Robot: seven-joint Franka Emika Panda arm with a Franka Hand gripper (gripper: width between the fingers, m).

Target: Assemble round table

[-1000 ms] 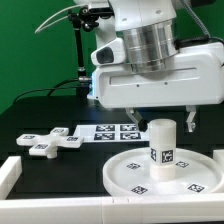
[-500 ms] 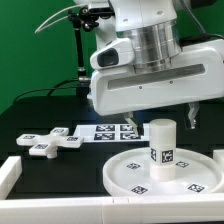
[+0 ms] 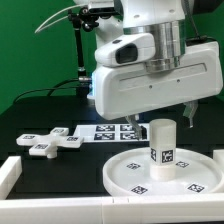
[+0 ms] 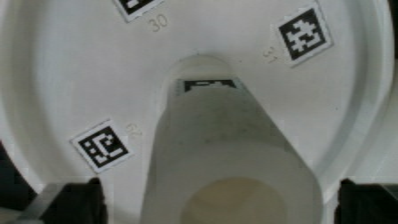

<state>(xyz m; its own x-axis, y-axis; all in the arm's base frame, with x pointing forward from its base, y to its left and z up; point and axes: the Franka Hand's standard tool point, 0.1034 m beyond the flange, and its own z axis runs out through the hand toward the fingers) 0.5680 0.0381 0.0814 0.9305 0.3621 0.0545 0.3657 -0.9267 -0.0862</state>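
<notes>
**A:** How far along is the robot?

**B:** The post [image 3: 163,140] stands upright at the middle of the round disc [image 3: 125,172], near the desk's [image 3: 40,115] front edge. Whether it is fastened cannot be told. The cross-shaped foot piece [image 3: 55,140] lies loose and well apart, toward the exterior view's left, so fitting it looks like what is left.

**A:** And the gripper [image 3: 162,116]?

**B:** It hangs over the post top, fingers spread, holding nothing.

**A:** Materials?

**B:** Smooth, matte white plastic with square black-and-white tags. The disc is shallow and rimmed, the post a stubby cylinder.
</notes>
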